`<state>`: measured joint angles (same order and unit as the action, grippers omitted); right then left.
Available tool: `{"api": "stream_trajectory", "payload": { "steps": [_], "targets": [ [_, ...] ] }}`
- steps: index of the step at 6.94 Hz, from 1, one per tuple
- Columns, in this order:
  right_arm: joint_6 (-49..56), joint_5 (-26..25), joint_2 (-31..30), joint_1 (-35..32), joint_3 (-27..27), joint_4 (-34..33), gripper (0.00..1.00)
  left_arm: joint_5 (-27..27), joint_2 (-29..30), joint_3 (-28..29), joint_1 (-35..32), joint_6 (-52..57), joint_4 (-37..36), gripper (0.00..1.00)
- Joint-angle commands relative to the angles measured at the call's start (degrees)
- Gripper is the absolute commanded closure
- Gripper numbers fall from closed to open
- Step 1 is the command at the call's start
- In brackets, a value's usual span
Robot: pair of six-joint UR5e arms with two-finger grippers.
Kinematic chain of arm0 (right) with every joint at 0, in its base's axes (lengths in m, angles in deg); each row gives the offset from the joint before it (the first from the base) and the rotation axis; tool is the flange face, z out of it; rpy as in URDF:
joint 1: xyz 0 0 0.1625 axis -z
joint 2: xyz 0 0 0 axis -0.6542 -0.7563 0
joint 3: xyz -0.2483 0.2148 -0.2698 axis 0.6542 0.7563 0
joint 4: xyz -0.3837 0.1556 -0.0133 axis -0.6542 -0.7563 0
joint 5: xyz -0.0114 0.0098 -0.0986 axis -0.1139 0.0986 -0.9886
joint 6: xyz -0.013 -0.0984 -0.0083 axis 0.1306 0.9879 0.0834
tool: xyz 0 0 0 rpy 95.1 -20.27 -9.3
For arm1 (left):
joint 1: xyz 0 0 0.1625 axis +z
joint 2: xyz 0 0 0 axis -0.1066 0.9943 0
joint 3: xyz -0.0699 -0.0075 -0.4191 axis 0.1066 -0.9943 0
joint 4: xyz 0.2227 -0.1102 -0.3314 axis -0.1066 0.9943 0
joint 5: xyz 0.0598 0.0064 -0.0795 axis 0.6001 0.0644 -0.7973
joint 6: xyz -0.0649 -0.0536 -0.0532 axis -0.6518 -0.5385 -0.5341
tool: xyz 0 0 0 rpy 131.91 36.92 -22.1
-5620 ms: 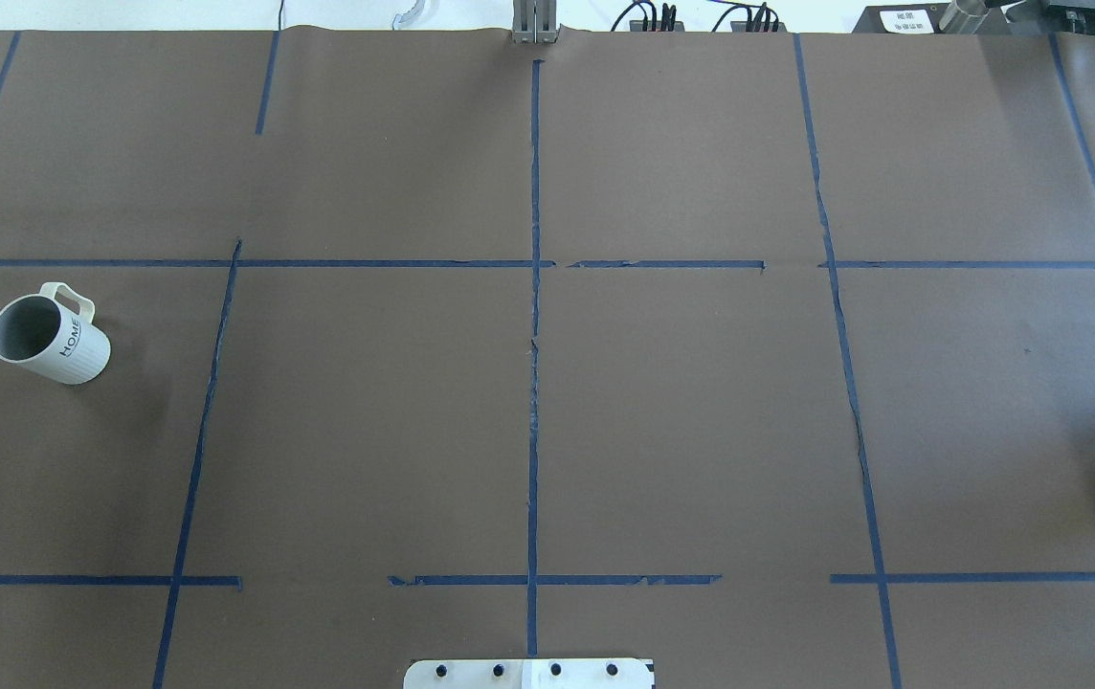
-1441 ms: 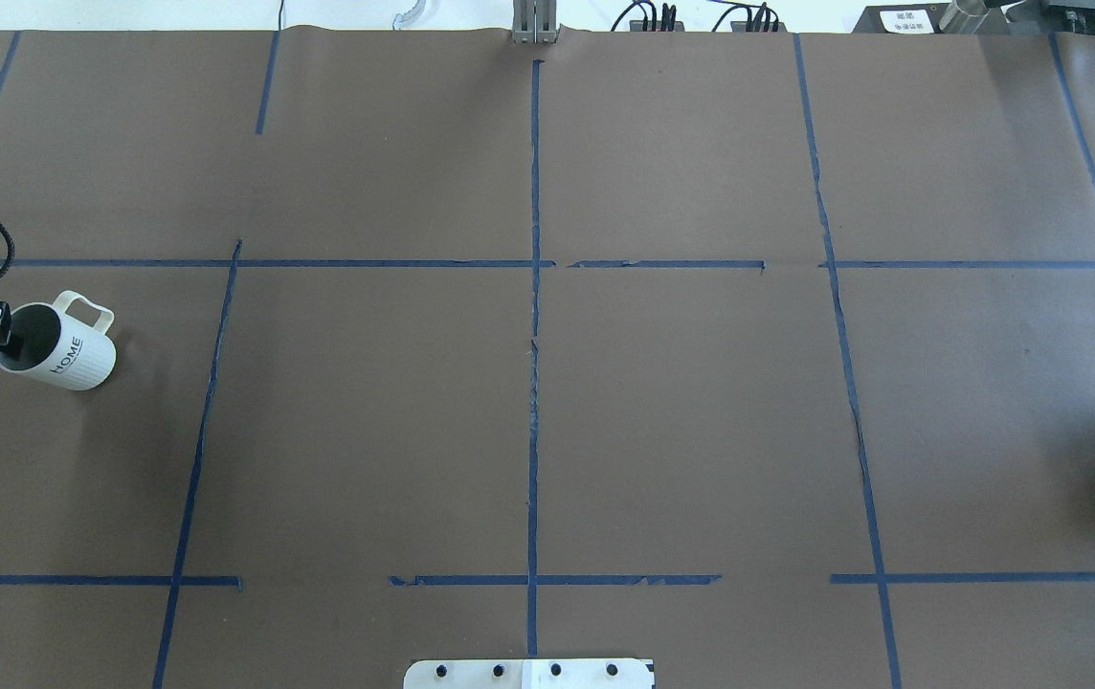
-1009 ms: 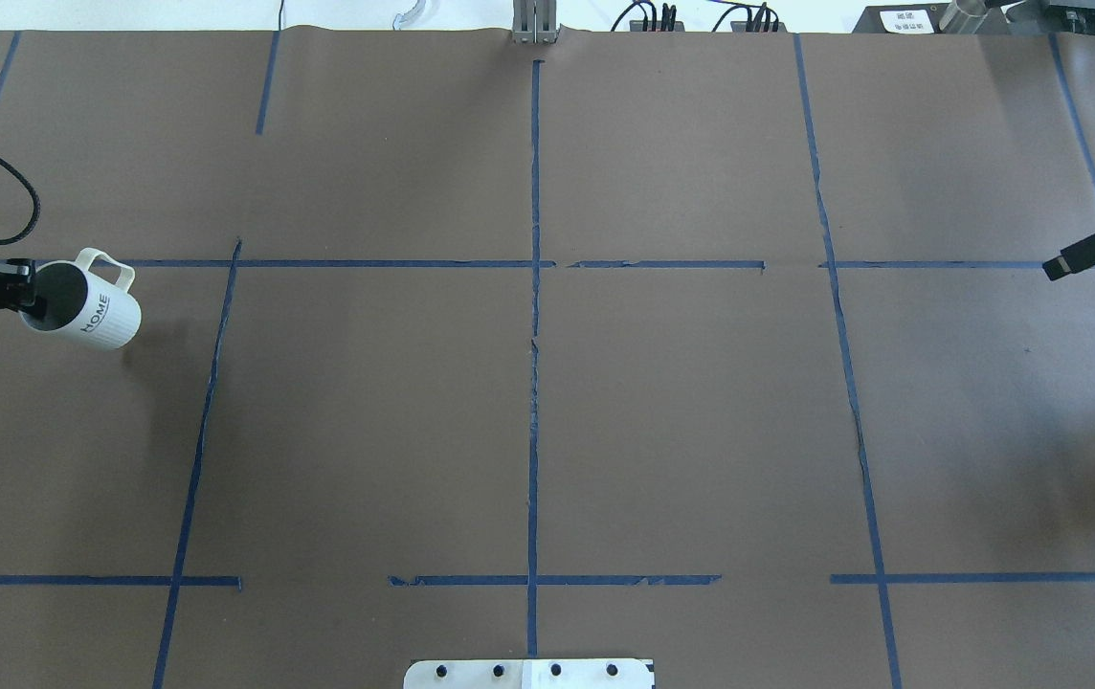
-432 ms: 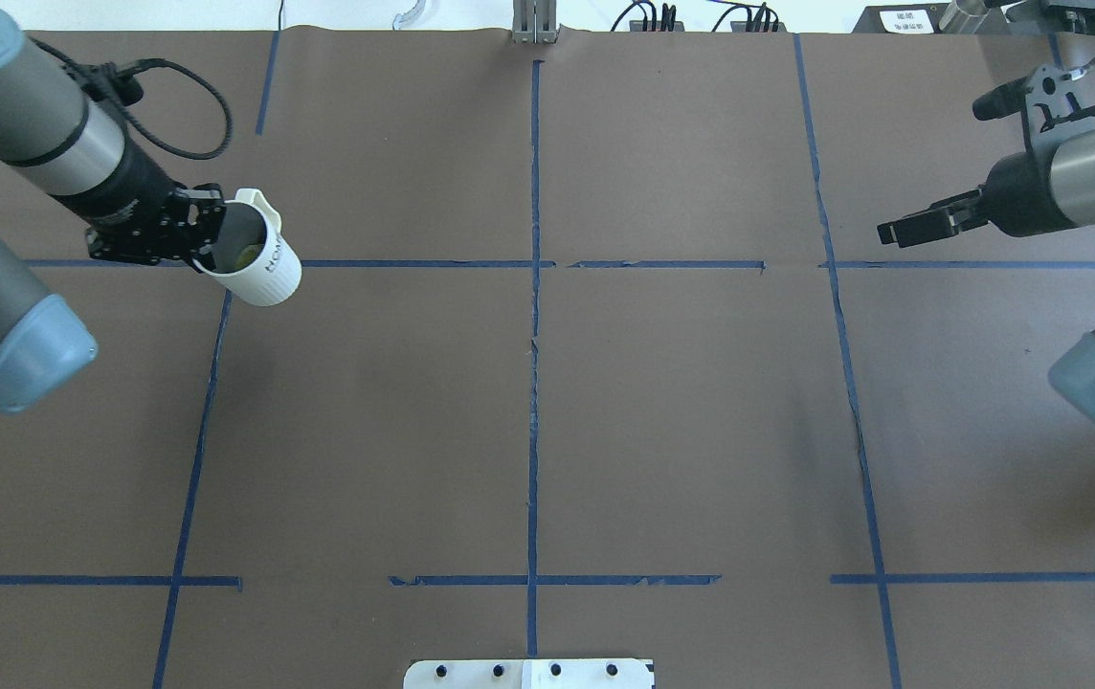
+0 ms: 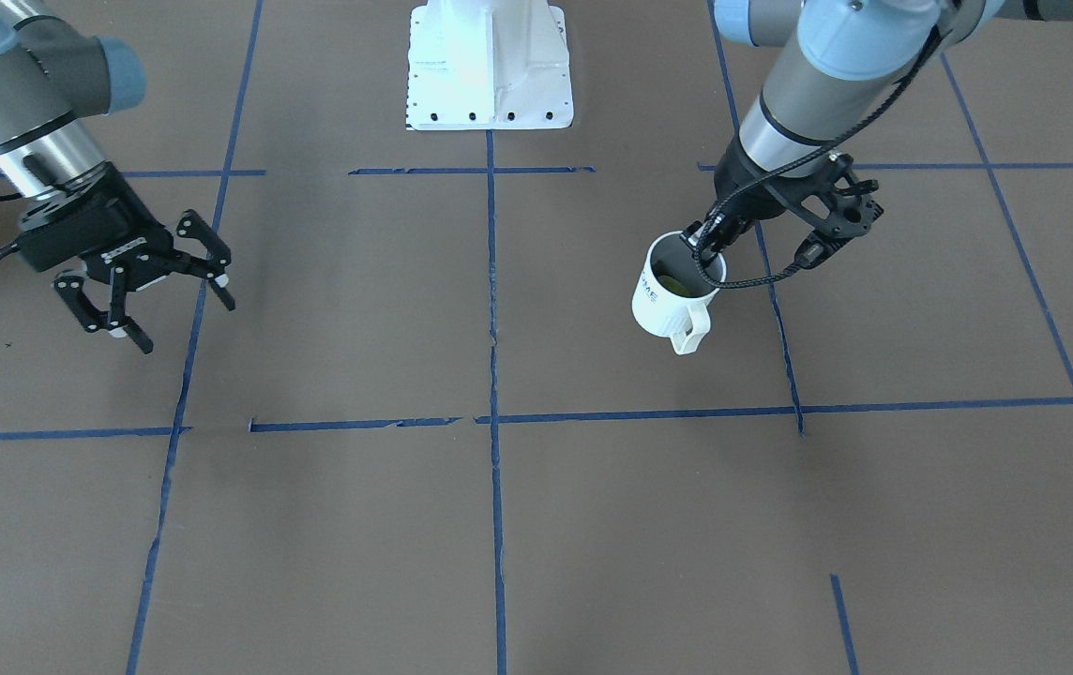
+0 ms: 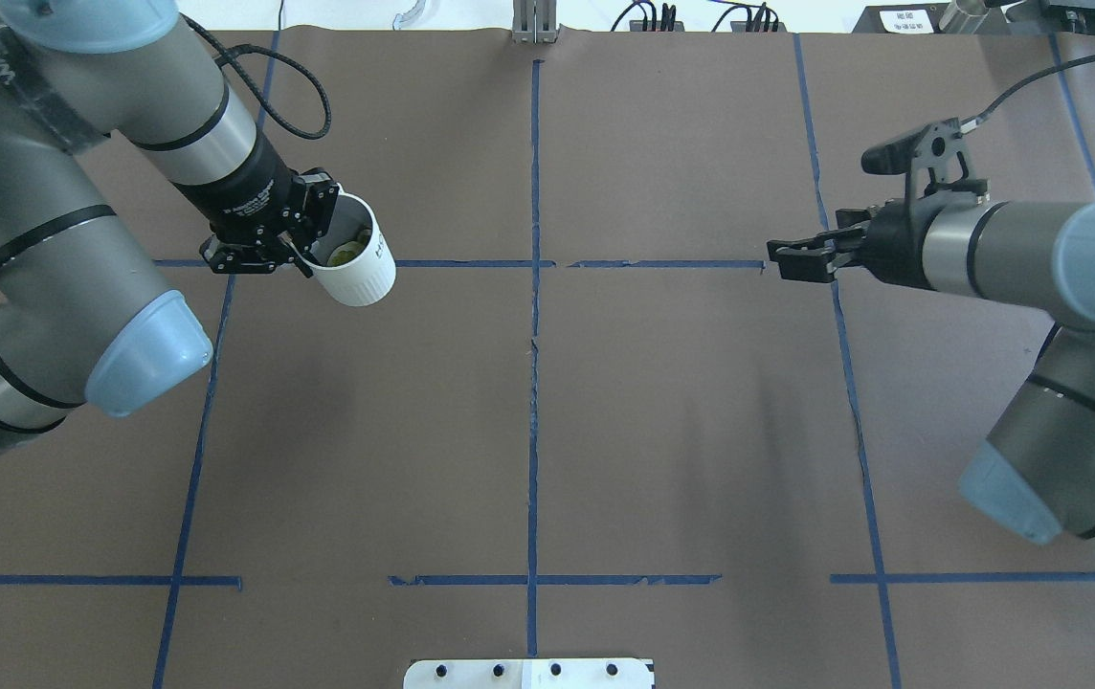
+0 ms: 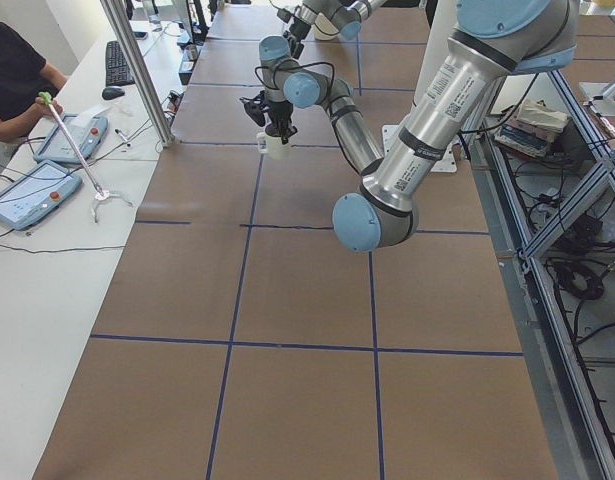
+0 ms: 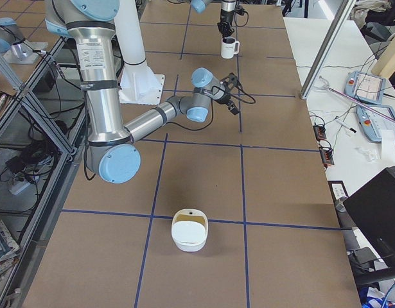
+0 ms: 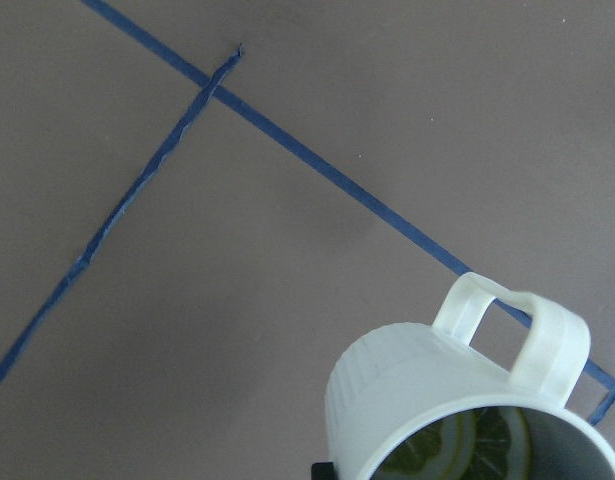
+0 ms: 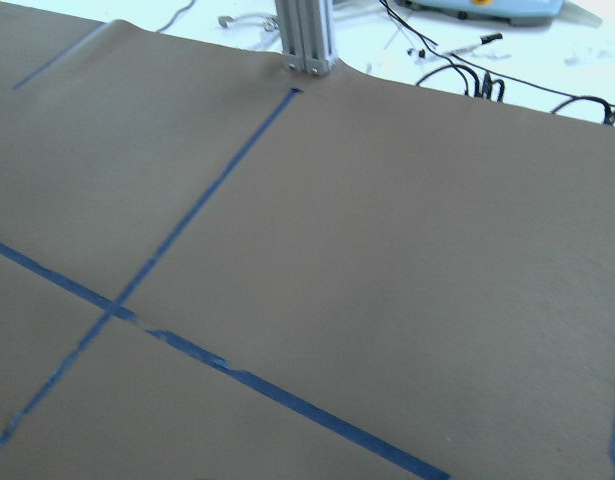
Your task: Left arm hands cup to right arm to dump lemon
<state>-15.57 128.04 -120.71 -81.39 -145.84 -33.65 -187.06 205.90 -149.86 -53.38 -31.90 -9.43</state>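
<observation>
The white ribbed cup (image 6: 359,265) hangs above the table left of centre, and my left gripper (image 6: 306,251) is shut on its rim. Its mouth tilts toward the arm. The handle (image 5: 689,330) points at the table's far side. The yellow-green lemon (image 6: 346,254) lies inside the cup, also clear in the left wrist view as lemon (image 9: 465,448) under the cup rim (image 9: 387,370). My right gripper (image 5: 185,323) hovers open and holds nothing, well to the right of the cup across the centre line. In the overhead view the right gripper (image 6: 785,260) shows edge-on.
A white bowl-like container (image 8: 189,236) sits on the table toward the robot's right end. The robot's white base plate (image 5: 490,66) is at the near edge. A metal post (image 6: 534,24) stands at the far edge. A person's arm (image 7: 17,85) and tablets are beside the table.
My left gripper took the cup by the rim at the table's left edge, lifted it and carried it toward the centre. My right arm came in from the right toward the centre.
</observation>
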Motion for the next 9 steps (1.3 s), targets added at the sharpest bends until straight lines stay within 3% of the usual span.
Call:
{"api": "stream_trajectory", "payload": {
  "steps": [1, 2, 3, 7, 9],
  "targets": [
    [-0.8, -21.18, 4.8, 13.05, -2.9, 0.31, 0.0, -0.06, 3.67, 1.13, 1.46, -11.17, -2.01, 1.0],
    [-0.71, -32.16, 8.31, 20.42, -2.9, 0.23, 0.0, -0.15, 7.08, 3.4, 2.34, -13.85, -3.07, 1.0],
    [0.07, -37.66, 9.91, 24.58, -2.29, 0.23, 0.0, -0.15, 9.29, 5.34, 2.35, -16.83, -3.17, 1.0],
    [2.0, -40.26, 12.54, 26.03, -0.45, 0.14, 0.0, -0.59, 20.28, 14.49, 2.35, -29.33, -3.69, 1.0],
    [3.41, -40.27, 13.17, 26.03, 0.17, 0.23, 0.0, -4.18, 20.91, 11.97, 2.43, -26.55, -3.52, 1.0]
  ]
}}
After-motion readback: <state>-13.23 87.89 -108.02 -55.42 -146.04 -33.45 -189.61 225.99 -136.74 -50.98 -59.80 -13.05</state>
